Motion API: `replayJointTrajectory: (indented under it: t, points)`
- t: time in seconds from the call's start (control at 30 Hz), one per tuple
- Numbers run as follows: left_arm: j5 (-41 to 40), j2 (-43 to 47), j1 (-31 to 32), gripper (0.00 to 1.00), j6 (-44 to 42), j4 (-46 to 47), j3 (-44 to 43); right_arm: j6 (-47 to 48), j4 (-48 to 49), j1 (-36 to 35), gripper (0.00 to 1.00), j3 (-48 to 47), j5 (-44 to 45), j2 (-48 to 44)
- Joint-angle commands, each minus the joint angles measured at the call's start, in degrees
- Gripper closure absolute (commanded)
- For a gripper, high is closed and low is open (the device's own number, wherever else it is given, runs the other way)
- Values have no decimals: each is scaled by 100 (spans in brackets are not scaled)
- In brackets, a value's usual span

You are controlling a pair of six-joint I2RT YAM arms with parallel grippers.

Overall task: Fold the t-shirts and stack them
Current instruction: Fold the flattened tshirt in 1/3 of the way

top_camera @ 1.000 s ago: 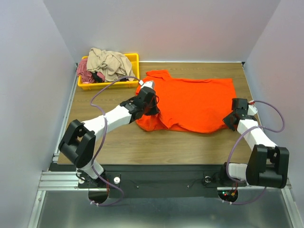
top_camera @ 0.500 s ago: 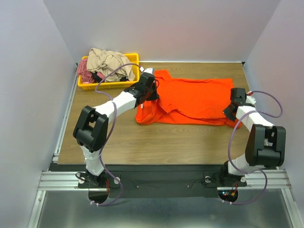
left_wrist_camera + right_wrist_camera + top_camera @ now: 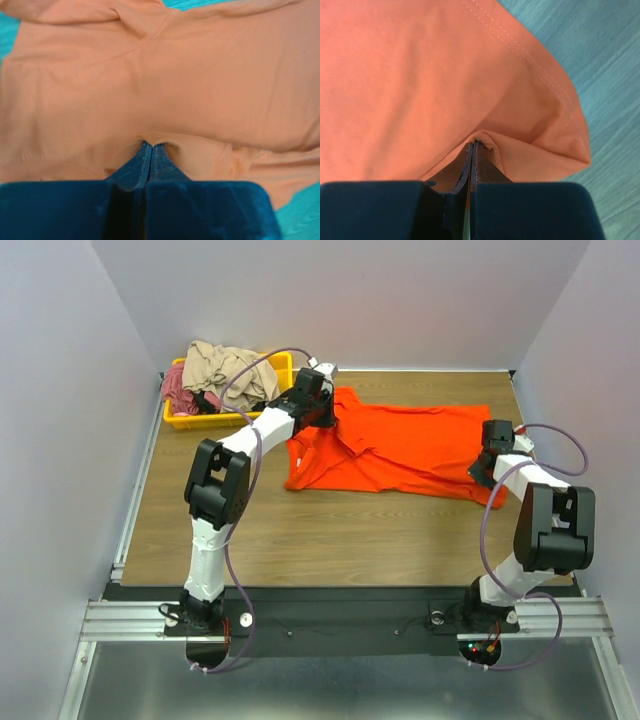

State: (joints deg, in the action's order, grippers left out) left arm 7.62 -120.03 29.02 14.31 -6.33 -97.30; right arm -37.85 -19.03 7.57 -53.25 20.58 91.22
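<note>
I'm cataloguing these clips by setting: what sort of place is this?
Probably a robotics lab cell: plain grey walls enclose a wooden table, with two robot arms bolted to a metal rail at its edge.

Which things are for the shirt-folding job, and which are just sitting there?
For the job: orange-red t-shirt, pinched by the left gripper and right gripper; beige-tan shirt; dusty-pink shirt.
Just lying about: yellow tray holding those two; wooden table.
</note>
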Motion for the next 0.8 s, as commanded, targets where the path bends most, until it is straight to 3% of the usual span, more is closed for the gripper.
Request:
replayJointTrajectory:
  t: [0.0,0.03,0.1,0.13,0.2,0.23,0.27,0.33,0.4,0.43,0.57,0.6,0.77]
  points:
    - [162,-205,-89,78,-455,-351,-597,155,268,7,99,-335,157,133]
    - [126,-223,-106,47,-438,-352,-615,155,268,7,98,-396,174,220]
    - [73,-267,-133,5,-411,-369,-755,181,268,7,96,-475,175,326]
    - [-14,-284,-168,1,-402,-395,-825,207,268,7,89,-519,183,413]
    - [-50,-328,-177,2,-358,-605,-1105,251,268,7,77,-650,271,502]
    - [-41,-311,-186,1,-332,-641,-1159,338,268,7,58,-695,323,528]
    - [-24,-198,-177,1,-306,-650,-1134,348,268,7,49,-791,411,572]
    - [-32,-4,-186,2,-183,-546,-819,409,268,7,38,-906,726,634]
    - [-111,398,-177,1,-43,-301,-206,453,259,7,35,-985,676,634]
    - [-129,549,-177,1,10,-194,33,488,259,7,27,-959,589,590]
    - [-94,1296,-177,1,361,263,1289,480,268,7,12,-652,114,239]
    - [54,1585,-168,1,510,542,1849,489,268,7,3,-451,-78,56]
    - [-198,2062,-159,1,863,1002,2996,603,268,7,0,-10,-388,-280]
